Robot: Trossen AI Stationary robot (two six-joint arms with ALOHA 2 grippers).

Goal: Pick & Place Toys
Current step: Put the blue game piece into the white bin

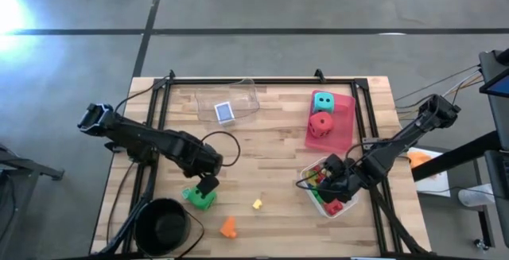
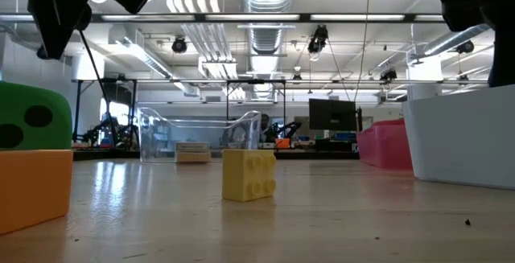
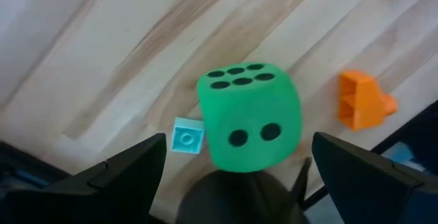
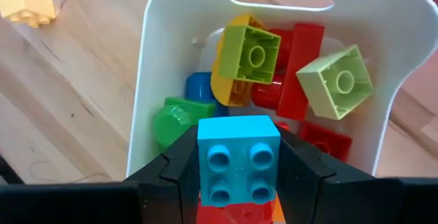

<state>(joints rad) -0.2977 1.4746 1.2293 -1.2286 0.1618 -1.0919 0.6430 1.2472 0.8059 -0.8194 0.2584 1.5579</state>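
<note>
Two foam dice already sit in the pink plastic tray (image 1: 344, 137) while the right tool (image 4: 239, 172), clamped on a blue plastic brick (image 4: 239, 157), hovers over the white bin (image 4: 162, 59), and the left tool (image 3: 236, 166), fingers apart, hangs above the green dotted foam die (image 3: 248, 114) beside loose bricks on the wooden surface (image 1: 270, 157).

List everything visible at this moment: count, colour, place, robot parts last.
Green die: one, near left of table, below the open fingers of the left gripper.
Teal die and red die: one each, in the pink tray, far right.
Blue box: one, in the clear tray, far centre.
Yellow brick: one, loose, near centre.
Orange brick: one, near edge.
Small teal brick: one, beside the green die.
Mixed bricks: several, red, green, blue, yellow, in the white tray, near right.
Black bowl: one, near left corner.
Blue brick: one, in the right gripper.
Left gripper: over the green die.
Right gripper: over the white tray.
</note>
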